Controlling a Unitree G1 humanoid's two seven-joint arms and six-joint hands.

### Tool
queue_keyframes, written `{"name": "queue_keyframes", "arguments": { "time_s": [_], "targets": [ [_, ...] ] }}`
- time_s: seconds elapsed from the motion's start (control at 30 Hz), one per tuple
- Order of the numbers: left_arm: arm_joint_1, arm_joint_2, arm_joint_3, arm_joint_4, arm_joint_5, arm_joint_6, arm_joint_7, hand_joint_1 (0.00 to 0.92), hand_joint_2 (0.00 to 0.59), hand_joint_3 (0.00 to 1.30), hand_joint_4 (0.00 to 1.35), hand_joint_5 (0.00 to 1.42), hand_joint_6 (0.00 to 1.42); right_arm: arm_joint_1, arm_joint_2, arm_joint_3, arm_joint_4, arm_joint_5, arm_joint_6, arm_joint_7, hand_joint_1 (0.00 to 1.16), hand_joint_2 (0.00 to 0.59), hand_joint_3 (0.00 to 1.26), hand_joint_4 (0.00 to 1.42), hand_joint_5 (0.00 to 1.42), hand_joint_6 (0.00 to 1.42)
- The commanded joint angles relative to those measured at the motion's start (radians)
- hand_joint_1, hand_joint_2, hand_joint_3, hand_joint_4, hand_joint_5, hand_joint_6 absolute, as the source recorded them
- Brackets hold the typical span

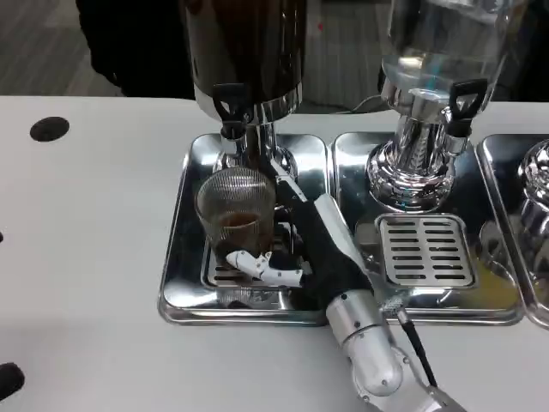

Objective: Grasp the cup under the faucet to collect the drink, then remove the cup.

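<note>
A ribbed glass cup [236,213] with a little brown drink in its bottom stands on the drip grate of the left steel tray [184,257]. It is right under the black faucet [230,107] of the dark dispenser [244,51]. My right hand [313,245] wraps around the cup from the right. Its thumb [262,268] lies across the cup's front base and its fingers reach behind the glass. A black fingertip of my left hand [7,379] shows at the lower left edge, far from the cup.
A clear dispenser [437,51] with a black faucet [463,99] stands on a second steel tray [352,172] just right of my hand. A third tray [515,172] lies at the right edge. A black round mark [49,129] sits on the white table at far left.
</note>
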Motion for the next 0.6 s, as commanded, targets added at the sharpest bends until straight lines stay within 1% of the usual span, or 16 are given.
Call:
{"name": "queue_keyframes", "arguments": {
  "time_s": [0.03,0.2,0.6],
  "targets": [
    [-0.003,0.016,-0.004,0.003,0.008,0.014,-0.011,0.000,0.000,0.00,0.00,0.00,0.00,-0.018,0.022,-0.004,0.014,0.014,0.012,-0.004,0.91,0.177,0.06,0.12,0.17,0.24],
    [-0.008,0.016,-0.002,-0.002,0.008,0.019,-0.011,0.000,0.000,0.00,0.00,0.00,0.00,-0.018,0.026,-0.002,0.009,0.014,0.013,-0.006,0.91,0.177,0.08,0.17,0.22,0.27],
    [-0.007,0.010,-0.006,0.001,0.007,0.019,-0.009,0.000,0.001,0.00,0.00,0.00,0.00,-0.009,0.030,-0.002,0.000,0.019,0.014,-0.010,0.90,0.193,0.24,0.26,0.31,0.32]
  ]
}}
